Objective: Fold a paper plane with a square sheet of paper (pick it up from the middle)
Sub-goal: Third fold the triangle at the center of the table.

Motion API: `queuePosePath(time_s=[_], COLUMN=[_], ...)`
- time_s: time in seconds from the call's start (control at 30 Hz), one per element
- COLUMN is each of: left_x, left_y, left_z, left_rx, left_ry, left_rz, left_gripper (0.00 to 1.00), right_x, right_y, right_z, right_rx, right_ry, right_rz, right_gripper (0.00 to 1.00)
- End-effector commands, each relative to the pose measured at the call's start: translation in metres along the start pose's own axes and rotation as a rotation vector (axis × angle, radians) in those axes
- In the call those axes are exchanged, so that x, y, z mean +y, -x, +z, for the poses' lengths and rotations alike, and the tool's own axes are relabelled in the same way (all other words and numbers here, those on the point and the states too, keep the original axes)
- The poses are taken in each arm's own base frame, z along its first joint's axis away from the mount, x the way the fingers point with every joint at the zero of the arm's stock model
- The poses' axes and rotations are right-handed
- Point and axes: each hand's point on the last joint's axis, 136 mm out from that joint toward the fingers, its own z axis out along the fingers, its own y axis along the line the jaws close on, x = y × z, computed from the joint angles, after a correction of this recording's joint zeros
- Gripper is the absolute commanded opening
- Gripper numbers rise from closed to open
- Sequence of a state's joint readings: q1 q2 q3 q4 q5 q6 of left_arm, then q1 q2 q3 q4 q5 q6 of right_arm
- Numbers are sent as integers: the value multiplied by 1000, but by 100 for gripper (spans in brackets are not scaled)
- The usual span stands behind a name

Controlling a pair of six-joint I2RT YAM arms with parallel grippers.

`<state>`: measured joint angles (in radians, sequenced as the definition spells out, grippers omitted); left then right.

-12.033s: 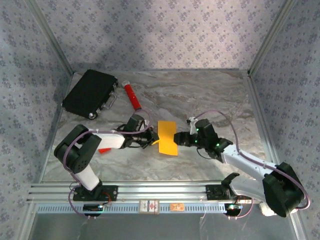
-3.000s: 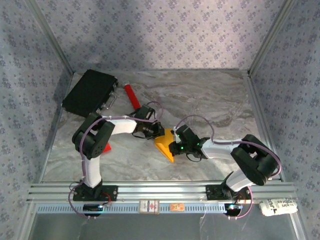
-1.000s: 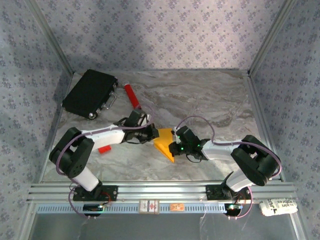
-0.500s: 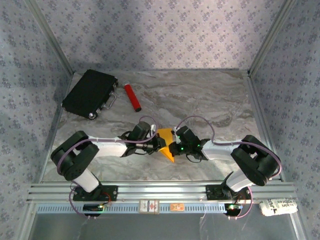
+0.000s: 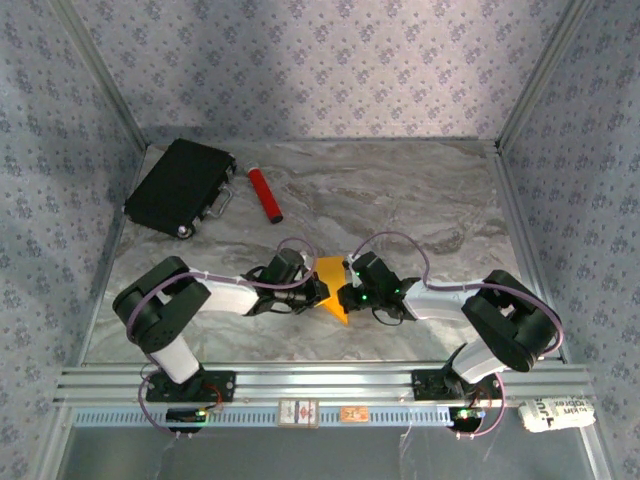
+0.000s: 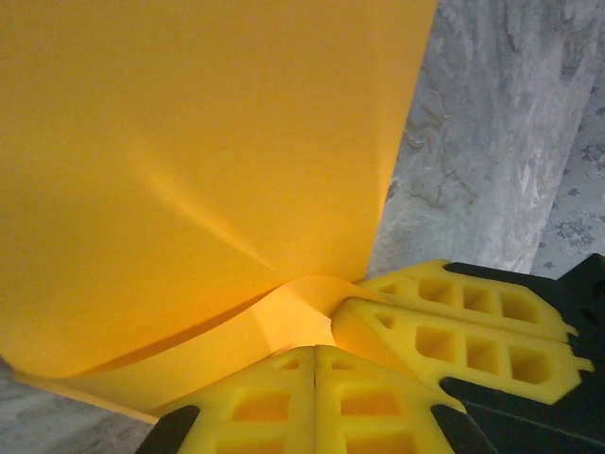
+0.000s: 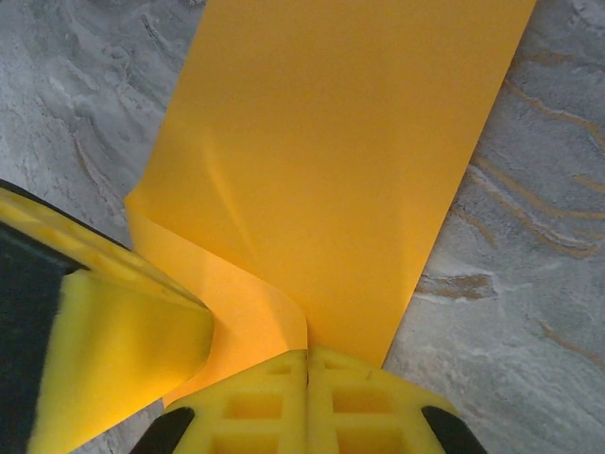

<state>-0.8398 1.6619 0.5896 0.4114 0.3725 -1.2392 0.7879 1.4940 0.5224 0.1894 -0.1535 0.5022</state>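
Square sheet of paper (image 5: 333,283), orange-yellow and already creased to a pointed shape, sits near the middle of the marble counter (image 5: 430,195), lying between both arms. Left gripper (image 5: 318,293) is clenched, its tips pinching the paper's folded lower edge, as seen in the left wrist view (image 6: 315,352). Right gripper (image 5: 346,297) is likewise clenched on the same edge (image 7: 307,355), just beside the left one. A diagonal crease runs across the sheet (image 6: 189,170). Black case (image 5: 180,186) and red cylinder (image 5: 264,194) lie close together at the far left.
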Motion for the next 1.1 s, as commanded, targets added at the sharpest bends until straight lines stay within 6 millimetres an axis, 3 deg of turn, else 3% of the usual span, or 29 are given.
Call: queuePosePath(time_s=[0.0,0.33,0.43,0.57,0.7,0.9,1.07], left_x=[22,45,45,44,43,43,44], left_y=[-4,-9,-9,-8,-7,-6,-6], left_z=[4,8,8,9,8,9,9], left_rx=[4,19,19,17,11,8,7], left_ry=[65,140,141,140,139,137,137], left_rz=[10,14,15,16,14,14,13], left_gripper=[0,0,0,0,0,0,0], right_x=[-14,-7,-1,-2,2,39,53], right_y=[-22,-13,-2,13,18,6,-10], right_z=[1,0,-6,-24,-46,-58,-48], right_rx=[74,62,43,5,-7,68,152], right_ry=[-48,-26,-18,-31,3,189,209], right_rz=[24,23,29,64,102,133,119], right_gripper=[2,7,16,39,46,26,12])
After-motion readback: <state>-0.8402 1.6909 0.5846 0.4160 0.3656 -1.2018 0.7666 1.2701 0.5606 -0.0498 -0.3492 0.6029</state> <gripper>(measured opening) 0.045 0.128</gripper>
